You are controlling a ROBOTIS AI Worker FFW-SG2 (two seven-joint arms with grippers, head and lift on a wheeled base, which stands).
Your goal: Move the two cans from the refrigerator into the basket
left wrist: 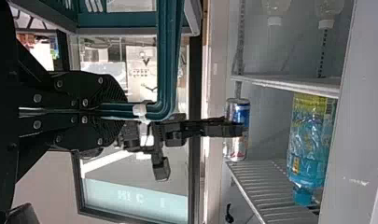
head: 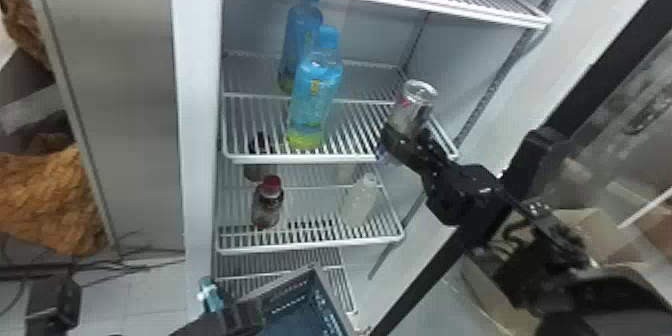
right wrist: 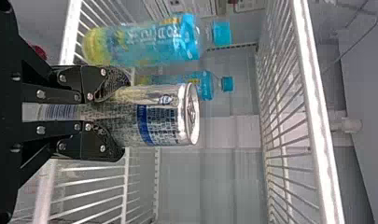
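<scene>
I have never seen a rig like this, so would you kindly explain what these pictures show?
This is a two-armed robot at an open refrigerator. One picture comes from its head, looking forward and down; the others come from its wrists, the right one appearing sideways and the left one upside down. The right jaws hold a can near a wire shelf. The left jaws grip the handle of a basket. Two blue bottles stand on that shelf; a red-capped bottle and a pale bottle stand one shelf lower.

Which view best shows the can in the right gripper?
Right wrist view: the can is close, top and label plain, in the right gripper. The head view shows it smaller; the left wrist view, farther off.
</scene>
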